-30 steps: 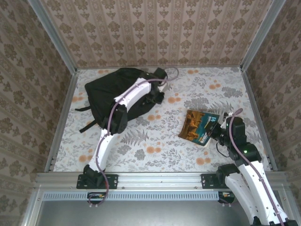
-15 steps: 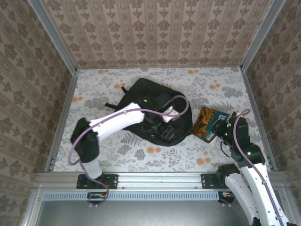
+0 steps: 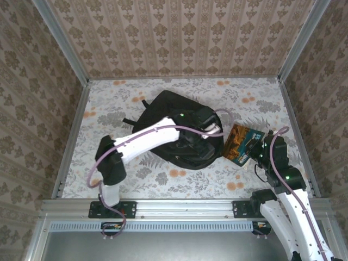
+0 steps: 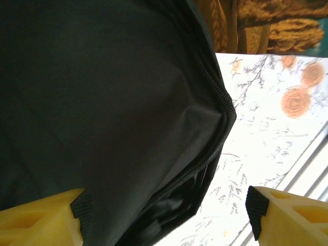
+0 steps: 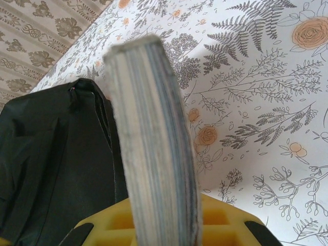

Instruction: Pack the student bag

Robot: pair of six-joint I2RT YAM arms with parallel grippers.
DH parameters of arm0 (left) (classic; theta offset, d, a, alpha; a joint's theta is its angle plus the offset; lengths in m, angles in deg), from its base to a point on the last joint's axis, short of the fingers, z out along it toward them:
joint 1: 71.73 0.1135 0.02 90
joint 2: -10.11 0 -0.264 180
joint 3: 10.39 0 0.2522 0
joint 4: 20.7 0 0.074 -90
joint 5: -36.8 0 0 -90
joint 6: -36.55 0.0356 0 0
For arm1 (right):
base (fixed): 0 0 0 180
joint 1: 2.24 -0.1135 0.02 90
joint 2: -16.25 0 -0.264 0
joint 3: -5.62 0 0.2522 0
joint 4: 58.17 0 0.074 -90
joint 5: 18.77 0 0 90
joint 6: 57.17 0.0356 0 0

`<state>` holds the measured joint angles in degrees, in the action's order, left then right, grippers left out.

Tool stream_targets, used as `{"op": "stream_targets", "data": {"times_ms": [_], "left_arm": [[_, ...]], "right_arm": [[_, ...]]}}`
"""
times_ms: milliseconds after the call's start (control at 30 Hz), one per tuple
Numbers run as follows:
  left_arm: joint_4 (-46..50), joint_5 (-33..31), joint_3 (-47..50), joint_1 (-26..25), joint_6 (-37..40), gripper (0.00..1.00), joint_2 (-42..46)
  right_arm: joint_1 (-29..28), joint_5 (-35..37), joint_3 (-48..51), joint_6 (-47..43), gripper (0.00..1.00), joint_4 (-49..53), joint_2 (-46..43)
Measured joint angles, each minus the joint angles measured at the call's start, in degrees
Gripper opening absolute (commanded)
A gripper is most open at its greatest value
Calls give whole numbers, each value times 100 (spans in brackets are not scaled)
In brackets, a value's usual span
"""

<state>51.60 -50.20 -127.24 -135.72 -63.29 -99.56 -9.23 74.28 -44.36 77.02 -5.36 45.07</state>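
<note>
Student bag: black soft woven fabric, rounded; book thick, paper-edged.

Black student bag lying flat, centred

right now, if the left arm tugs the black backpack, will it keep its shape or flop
Probably floppy: the backpack is soft fabric, and its zip edge creases and sags. A tug would likely still slide it whole. It looks slack, so probably light for its size.
</note>
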Motion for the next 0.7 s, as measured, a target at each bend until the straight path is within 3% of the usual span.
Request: {"op": "stream_targets", "data": {"times_ms": [267,700], "left_arm": [[208,-776,-627,-514,4,85,-734],[52,-1292,-693,-678,4,87,-1086]], "right_arm": [[4,-28,131,98,4,-15,-166],[11,-197,334,275,5,-280,-225]]}}
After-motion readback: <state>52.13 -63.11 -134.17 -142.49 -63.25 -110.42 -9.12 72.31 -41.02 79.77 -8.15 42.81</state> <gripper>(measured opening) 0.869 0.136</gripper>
